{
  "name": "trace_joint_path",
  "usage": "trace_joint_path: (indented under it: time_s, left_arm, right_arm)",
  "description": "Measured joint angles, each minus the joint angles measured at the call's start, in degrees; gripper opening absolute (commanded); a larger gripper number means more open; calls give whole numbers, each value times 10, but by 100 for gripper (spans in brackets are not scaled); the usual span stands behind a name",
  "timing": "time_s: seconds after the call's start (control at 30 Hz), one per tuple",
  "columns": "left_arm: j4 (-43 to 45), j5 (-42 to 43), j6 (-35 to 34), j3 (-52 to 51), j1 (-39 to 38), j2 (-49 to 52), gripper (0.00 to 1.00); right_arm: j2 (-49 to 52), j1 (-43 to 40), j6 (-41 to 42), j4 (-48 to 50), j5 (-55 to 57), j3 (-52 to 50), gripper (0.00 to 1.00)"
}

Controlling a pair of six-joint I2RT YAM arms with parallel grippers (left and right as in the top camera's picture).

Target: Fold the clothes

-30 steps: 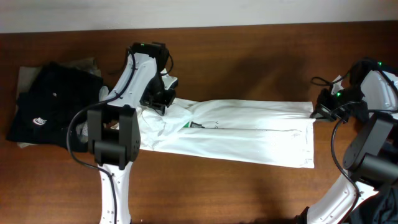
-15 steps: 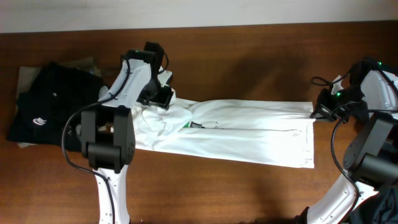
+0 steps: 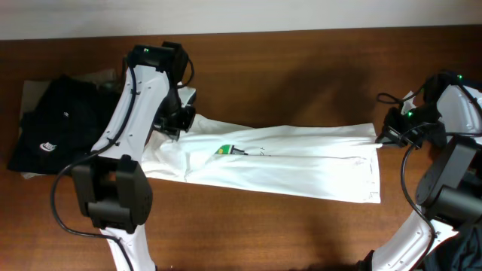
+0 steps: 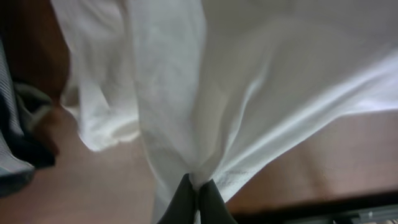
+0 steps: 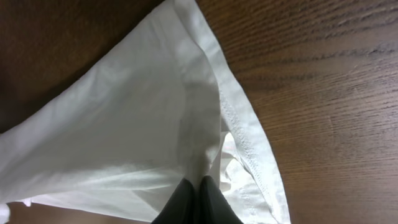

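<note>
Pinching white cloth, the left gripper [image 4: 196,198] and right gripper [image 5: 198,200] each have fingers pressed together on opposite ends of the T-shirt [image 3: 301,162]. It lies as a long band on the table [image 3: 301,68], its long axis running arm to arm, with the green graphic [image 3: 224,150] toward the left gripper and the hem [image 3: 374,177] by the right.

Folded black garments [image 3: 60,124], white logo [image 3: 48,147], far left on wooden table [image 3: 301,75].
</note>
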Motion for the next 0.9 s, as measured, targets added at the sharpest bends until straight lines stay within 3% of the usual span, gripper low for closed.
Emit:
trace_joint_path:
  time_s: [0.07,0.17,0.3,0.43,0.47,0.5,0.53,0.57,0.67,0.87,0.9]
  left_arm:
    - [-5,4,-5,-39,-1,0,28]
    - [17,8,-13,-108,-4,0,45]
    - [88,-37,-28,-108,7,0,53]
    - [299,-28,-33,-99,39,5,53]
    - [331,-9,-33,-97,39,20,53]
    - [343,1,-33,-97,38,36,40]
    - [358,10,-33,-97,38,59,8]
    - [369,15,-30,-97,38,76,0]
    - [367,11,-26,-94,52,94,0]
    - [353,34,-50,-79,158,94,0]
    - [354,37,-50,-79,156,94,1]
  right_arm:
    - [0,0,0,1,0,0,8]
    - [0,0,0,2,0,0,8]
    - [0,0,0,2,0,0,8]
    - [0,0,0,2,0,0,8]
    - [0,0,0,3,0,0,8]
    - [0,0,0,2,0,0,8]
    - [0,0,0,3,0,0,8]
    - [0,0,0,3,0,0,8]
    - [0,0,0,6,0,0,8]
    - [0,0,-19,21,22,0,5]
    - [0,0,-25,-1,24,0,13]
